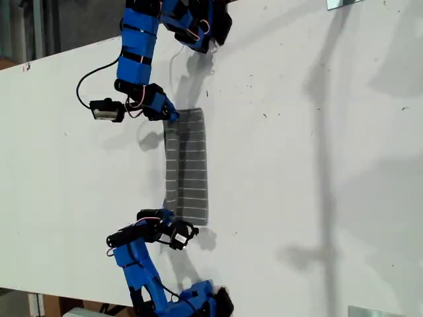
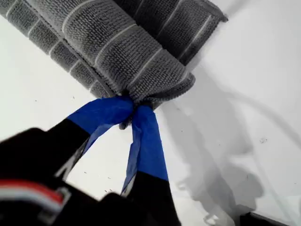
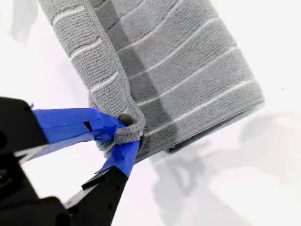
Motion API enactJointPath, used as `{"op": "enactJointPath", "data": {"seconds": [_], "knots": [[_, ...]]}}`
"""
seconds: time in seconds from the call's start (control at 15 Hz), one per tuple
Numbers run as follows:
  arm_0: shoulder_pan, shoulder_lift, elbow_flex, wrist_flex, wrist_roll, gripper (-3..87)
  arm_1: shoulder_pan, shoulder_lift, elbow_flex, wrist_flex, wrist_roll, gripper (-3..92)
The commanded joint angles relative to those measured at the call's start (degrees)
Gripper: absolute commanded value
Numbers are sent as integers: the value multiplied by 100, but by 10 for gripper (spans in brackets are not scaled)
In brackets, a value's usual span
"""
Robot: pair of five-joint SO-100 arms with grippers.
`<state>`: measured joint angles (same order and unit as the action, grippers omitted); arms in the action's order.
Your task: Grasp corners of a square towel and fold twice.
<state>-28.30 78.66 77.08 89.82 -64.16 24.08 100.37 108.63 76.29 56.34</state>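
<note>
Grey soft cloth with thin white stripes, the square towel (image 1: 187,168), is lying folded into a narrow strip on the white desk (image 1: 317,165), left of centre in the exterior view. One corner (image 2: 146,94) is being pinched by my first end effector (image 2: 130,107). Another corner (image 3: 131,123) is being pinched by my second end effector (image 3: 118,134). The strip is being flanked by a blue arm at each end.

The folded dark grey striped cloth towel (image 1: 187,166) is lying on the white tabletop (image 1: 310,172) between two blue arms' tools, each touching one end.
</note>
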Motion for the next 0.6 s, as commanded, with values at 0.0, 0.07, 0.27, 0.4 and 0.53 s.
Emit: {"op": "enactJointPath", "data": {"seconds": [0.0,0.07,0.27,0.4,0.53], "knots": [[510,387,-18,220,-369,0,-281,352,-299,167,35,-1],[756,413,97,220,-571,0,-448,343,-229,193,123,-1],[1204,413,299,185,-949,0,-756,211,123,88,281,-1],[1354,431,255,185,-1055,0,-835,211,343,-9,387,-1],[1415,466,70,237,-993,127,-914,334,387,-9,448,182]]}}
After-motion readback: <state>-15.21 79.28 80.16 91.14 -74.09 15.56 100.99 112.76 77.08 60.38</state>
